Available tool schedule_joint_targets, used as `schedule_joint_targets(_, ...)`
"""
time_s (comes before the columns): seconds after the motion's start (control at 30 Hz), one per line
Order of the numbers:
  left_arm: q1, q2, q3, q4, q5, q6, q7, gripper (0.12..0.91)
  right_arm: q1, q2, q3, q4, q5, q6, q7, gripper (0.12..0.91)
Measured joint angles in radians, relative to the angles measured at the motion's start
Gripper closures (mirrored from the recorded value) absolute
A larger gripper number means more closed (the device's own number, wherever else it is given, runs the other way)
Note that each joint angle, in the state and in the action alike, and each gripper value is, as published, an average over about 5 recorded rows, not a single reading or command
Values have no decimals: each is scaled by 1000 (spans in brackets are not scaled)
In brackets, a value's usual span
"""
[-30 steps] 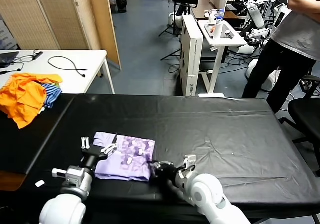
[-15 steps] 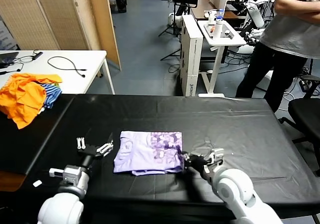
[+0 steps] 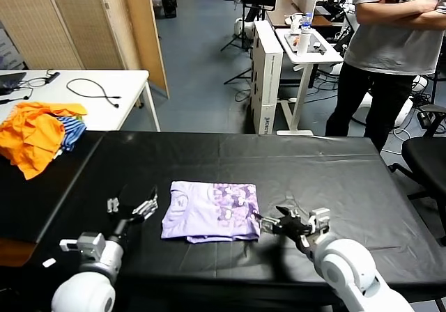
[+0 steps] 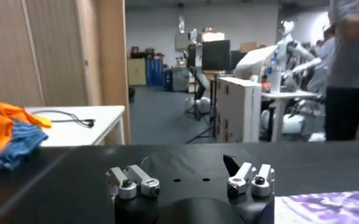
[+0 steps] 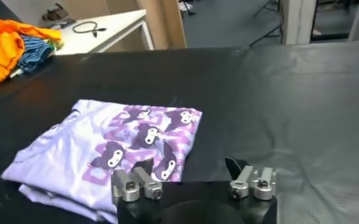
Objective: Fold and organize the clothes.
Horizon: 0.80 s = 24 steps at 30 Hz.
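Since the earlier frame your left tool point(image 3: 132, 205) backed off, spread wide. Lower centre, the folded T-shirt point(image 3: 211, 211) lay flat on the tabletop point(image 3: 313, 173); your right tool point(image 3: 287, 223), also wide, had released it.

A black-covered table point(image 3: 334, 166) is filling the foreground. A white side table point(image 3: 125, 89) is standing left, and blue-grey flooring point(image 3: 202, 68) is stretching behind.

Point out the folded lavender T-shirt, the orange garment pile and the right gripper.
lavender T-shirt point(image 3: 211, 211), head view, centre of the folded top layer
orange garment pile point(image 3: 33, 132), head view, middle of the heap
right gripper point(image 3: 287, 222), head view, between the fingertips
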Motion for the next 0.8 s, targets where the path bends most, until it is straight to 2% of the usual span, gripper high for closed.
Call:
schedule_joint_targets(0.1, 19, 10, -5, -1, -47, -32, -23, 123, -38, 4, 28, 25, -52, 5, -15, 120)
schedule_joint_targets(0.2, 45, 26, -19, -16, -86, -39, -51, 123, -93, 11, 60, 53, -110, 68, -20, 119)
schedule_joint_targets(0.53, 224, 75, -73, -117, -102, -37, -66, 123, -394, 29, 160, 116, -353, 528, -24, 118)
schedule_joint_targets(0.67, 306, 66, -75, -158, -88, -42, -76, 123, -505, 38, 189, 128, -423, 668, 4, 118)
schedule_joint_targets(0.8, 387, 53, -77, -192, -82, -63, -89, 123, -607, 54, 211, 133, -479, 776, 35, 118)
